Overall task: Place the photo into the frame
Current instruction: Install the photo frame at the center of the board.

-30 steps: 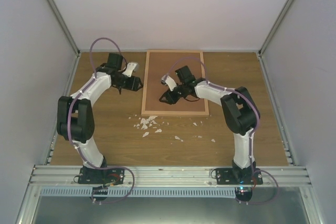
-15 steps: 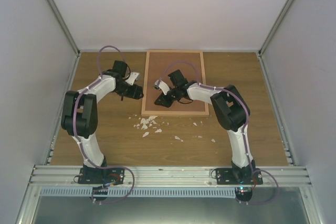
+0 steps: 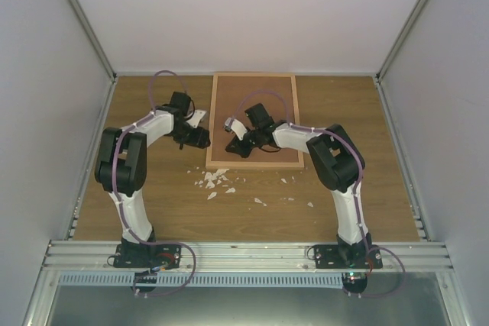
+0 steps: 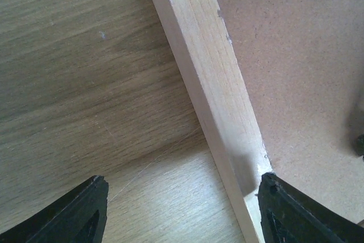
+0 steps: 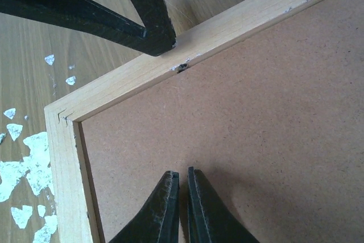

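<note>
Frame [image 3: 254, 75] lies flat on the table [image 3: 153, 204], its long axis running near to far, with the brown backing board [image 3: 263, 101] facing up. You will not find the photo in any view. Your left gripper [image 3: 200, 138] is the nearer to the left rail: its jaws are spread and straddle that rail, close to the near-left corner. Your right gripper [image 5: 180, 197] has its fingers pressed together, empty, with the tips over the board just inside that corner. Since a second ago, the left gripper has moved down to the rail, and the right has slid left and closed.
</note>
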Robot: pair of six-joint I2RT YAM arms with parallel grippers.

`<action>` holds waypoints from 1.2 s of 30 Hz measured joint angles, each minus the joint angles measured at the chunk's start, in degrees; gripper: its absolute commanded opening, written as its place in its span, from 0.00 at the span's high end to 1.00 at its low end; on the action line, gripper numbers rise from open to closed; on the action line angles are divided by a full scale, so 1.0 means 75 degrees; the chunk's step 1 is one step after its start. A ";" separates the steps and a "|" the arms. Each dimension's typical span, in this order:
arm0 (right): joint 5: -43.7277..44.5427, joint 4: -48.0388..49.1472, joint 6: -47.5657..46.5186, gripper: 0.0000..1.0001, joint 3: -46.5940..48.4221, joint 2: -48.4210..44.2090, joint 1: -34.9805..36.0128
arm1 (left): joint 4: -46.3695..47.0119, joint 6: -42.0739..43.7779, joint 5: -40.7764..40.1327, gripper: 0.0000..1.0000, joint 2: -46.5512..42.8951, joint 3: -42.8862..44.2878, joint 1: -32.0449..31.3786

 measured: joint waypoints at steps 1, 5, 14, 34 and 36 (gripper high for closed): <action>0.0015 0.0055 -0.0023 0.91 -0.0052 -0.0015 0.0006 | 0.0006 0.0000 0.0009 0.27 0.0023 0.0000 0.0000; 0.0029 0.0300 -0.0073 0.91 -0.0224 -0.0064 -0.0006 | 0.0023 -0.0006 0.0108 0.27 0.0134 0.0009 0.0000; -0.0009 0.0335 -0.0079 0.91 -0.0242 -0.0070 -0.0035 | 0.0105 -0.0029 0.0256 0.28 0.0326 0.0189 -0.0020; -0.0067 0.0329 -0.0073 0.91 -0.0242 -0.0058 -0.0070 | 0.0356 -0.0085 0.0184 0.29 0.0513 0.0254 -0.0361; -0.0073 0.0329 -0.0073 0.91 -0.0242 -0.0055 -0.0070 | 0.0350 -0.0085 0.0187 0.28 0.0522 0.0271 -0.0370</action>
